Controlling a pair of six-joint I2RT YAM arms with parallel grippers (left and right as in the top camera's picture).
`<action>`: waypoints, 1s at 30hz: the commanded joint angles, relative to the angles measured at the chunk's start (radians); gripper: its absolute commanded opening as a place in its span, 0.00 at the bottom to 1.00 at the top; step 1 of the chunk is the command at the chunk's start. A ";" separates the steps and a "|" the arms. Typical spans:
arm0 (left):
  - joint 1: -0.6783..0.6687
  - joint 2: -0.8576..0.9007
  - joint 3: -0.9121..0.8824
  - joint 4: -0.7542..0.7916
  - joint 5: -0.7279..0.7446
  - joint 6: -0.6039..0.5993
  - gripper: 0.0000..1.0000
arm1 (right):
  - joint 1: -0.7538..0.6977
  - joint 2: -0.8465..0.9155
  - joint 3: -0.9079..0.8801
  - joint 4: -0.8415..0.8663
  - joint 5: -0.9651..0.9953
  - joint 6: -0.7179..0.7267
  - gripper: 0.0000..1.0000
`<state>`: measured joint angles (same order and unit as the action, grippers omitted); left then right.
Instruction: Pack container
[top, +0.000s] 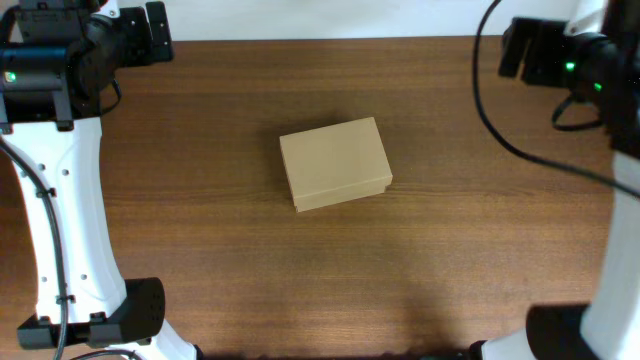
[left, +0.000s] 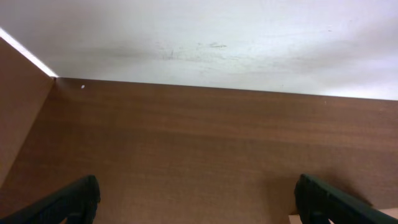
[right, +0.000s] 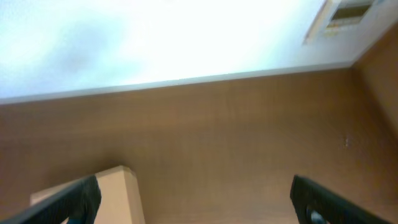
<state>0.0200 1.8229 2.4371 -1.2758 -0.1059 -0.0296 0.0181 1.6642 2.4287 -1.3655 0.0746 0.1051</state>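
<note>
The cardboard box (top: 335, 163) lies near the middle of the bench (top: 200, 220), its flap lid down and flat. It is turned a little out of line with the bench edges, and nothing touches it. Its top is plain tan and unmarked.

Both arms are well away from it at the far corners. The left pincer (top: 157, 32) sits over the far-left corner. In its wrist view the two dark fingers (left: 68, 202) stand wide apart with only bare wood between them. The right pincer (top: 523, 47) sits over the far-right corner, likewise spread wide and holding nothing. In the right wrist view a corner of the box shows at the lower left, just beside one finger (right: 68, 202), though the overhead view shows them well apart.

A black cable (top: 487, 105) loops down from the right arm over the bench. Past the far edge of the bench is a white wall (left: 205, 37).
</note>
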 joint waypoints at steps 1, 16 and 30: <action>0.003 -0.019 0.014 -0.002 -0.008 0.008 1.00 | -0.005 -0.186 -0.054 0.085 0.005 0.005 0.99; 0.003 -0.019 0.014 -0.002 -0.008 0.008 1.00 | -0.006 -1.056 -1.122 0.738 0.005 0.005 0.99; 0.003 -0.019 0.014 -0.002 -0.008 0.008 1.00 | -0.051 -1.598 -1.907 1.048 0.017 0.007 0.99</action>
<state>0.0200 1.8229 2.4371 -1.2762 -0.1059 -0.0296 -0.0147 0.1272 0.5850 -0.3309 0.0757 0.1066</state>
